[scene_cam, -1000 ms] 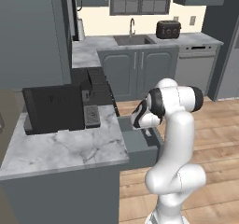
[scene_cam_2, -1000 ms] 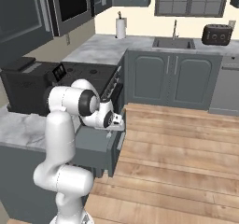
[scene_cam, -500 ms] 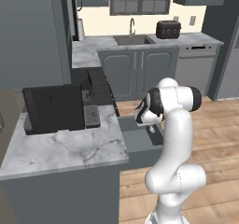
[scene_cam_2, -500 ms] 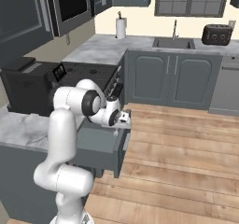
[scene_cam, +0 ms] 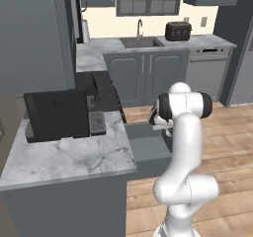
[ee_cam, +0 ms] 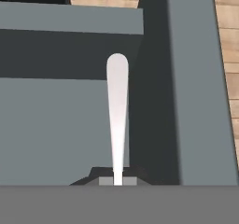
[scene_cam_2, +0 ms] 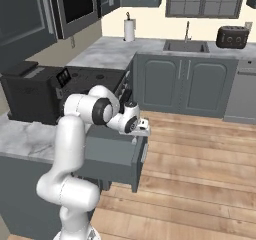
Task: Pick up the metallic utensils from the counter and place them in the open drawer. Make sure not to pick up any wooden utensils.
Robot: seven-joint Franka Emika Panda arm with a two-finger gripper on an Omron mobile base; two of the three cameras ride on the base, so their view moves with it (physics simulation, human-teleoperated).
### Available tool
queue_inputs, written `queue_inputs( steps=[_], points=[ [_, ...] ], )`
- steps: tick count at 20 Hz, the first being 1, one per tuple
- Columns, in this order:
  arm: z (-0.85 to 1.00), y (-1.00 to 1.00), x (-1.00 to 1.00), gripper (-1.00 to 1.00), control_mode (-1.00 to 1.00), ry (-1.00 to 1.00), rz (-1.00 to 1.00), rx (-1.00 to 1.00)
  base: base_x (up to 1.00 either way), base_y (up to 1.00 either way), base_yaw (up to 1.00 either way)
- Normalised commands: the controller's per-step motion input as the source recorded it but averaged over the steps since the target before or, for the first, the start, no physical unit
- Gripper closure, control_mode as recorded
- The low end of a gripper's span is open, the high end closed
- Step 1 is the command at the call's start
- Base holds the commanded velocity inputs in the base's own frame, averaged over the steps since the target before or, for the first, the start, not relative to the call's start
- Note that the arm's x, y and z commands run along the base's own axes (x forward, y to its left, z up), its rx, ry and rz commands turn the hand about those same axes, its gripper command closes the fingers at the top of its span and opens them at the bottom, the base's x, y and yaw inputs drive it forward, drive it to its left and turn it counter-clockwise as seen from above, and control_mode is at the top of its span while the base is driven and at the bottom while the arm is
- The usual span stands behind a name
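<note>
- the gripper [ee_cam: 117, 180] is closed tight on a pale silver utensil [ee_cam: 117, 120]; its slim handle sticks out from between the finger tips with the rounded end farthest from the hand.
- the pinch sits at one end of the piece, so most of its length hangs free ahead of the hand; the end inside the grip is hidden, so i cannot tell fork from spoon.
- the hand looks down into the open drawer [ee_cam: 65, 125], and the utensil hangs over the drawer's flat grey floor, beside the inner wall on one side, apparently not touching it.
- from the right base view the gripper [scene_cam_2: 135, 132] reaches over the pulled-out drawer [scene_cam_2: 112, 154], near its front edge; the left base view shows the arm bent above the same drawer [scene_cam: 146, 144].
- that pose fits the placing step: the hand is over the drawer's inside so a release should drop the piece within the walls rather than on the wood floor.
- judged from this, one metallic piece is about to be delivered; the drawer floor seen by the hand holds nothing else.
- the marble counter [scene_cam: 69, 157] beside the drawer carries a black appliance [scene_cam: 57, 113].
- risk: a long, end-held piece may tip as it falls and strike the drawer wall.
</note>
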Motion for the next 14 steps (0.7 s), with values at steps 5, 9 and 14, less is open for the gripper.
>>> queue_inputs(
  steps=[5,9,14],
  points=[
    [-0.12,-0.42,0.34,1.00,-1.00,0.00,0.00,0.00,0.00,0.00,0.00],
    [-0.10,-0.45,0.29,1.00,-1.00,0.00,0.00,0.00,0.00,0.00,0.00],
    [-0.07,-0.37,0.16,1.00,-1.00,0.00,0.00,0.00,0.00,0.00,0.00]
  ],
)
